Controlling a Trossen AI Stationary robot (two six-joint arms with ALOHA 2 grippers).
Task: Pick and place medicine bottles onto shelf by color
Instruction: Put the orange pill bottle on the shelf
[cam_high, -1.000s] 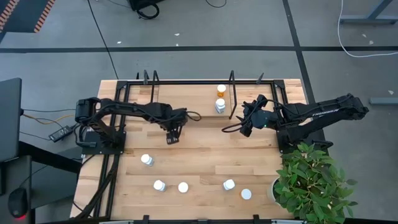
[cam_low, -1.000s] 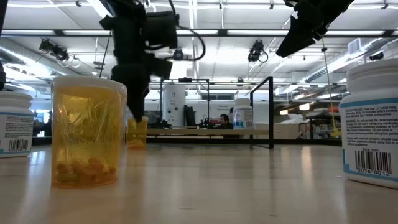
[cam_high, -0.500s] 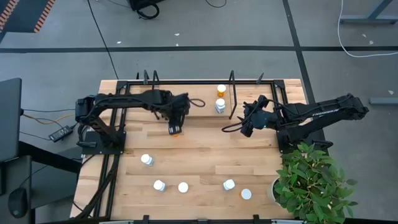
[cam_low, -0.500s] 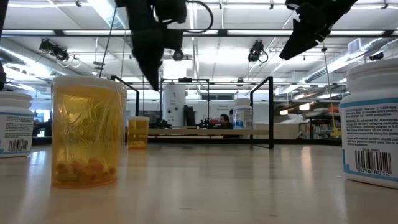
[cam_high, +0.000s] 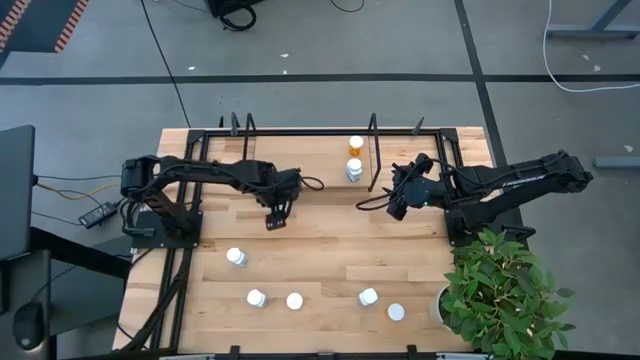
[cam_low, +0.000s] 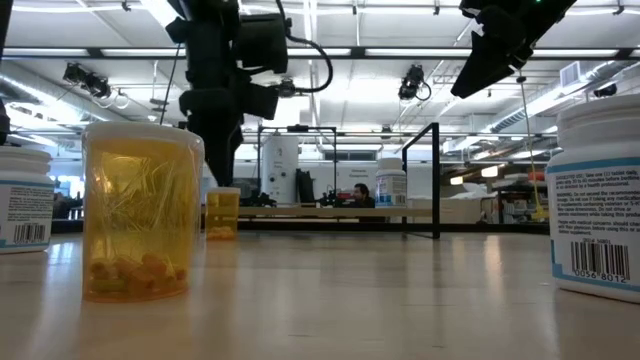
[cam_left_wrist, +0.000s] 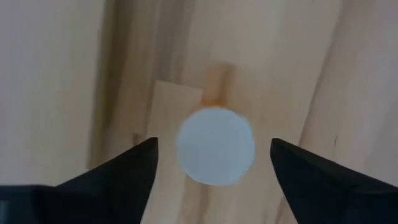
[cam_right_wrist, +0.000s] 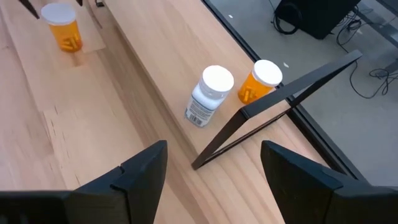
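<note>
An orange medicine bottle with a white cap stands on its base on the tabletop, just in front of the shelf. My left gripper hangs over it, pointing down and open. One finger stands on each side of the cap without touching it. On the shelf's right end stand a white bottle and an orange one. My right gripper hovers open to the right of the shelf's black wire frame, with nothing between its fingers.
Several white-capped bottles stand spread over the near half of the table. In the low view, an orange one and two white ones are close to the camera. A potted plant fills the near right corner.
My left gripper rose off the orange bottle and drew toward the far edge. It then came back down over the bottle. The bottle has kept its place on the table. My right arm has kept still.
</note>
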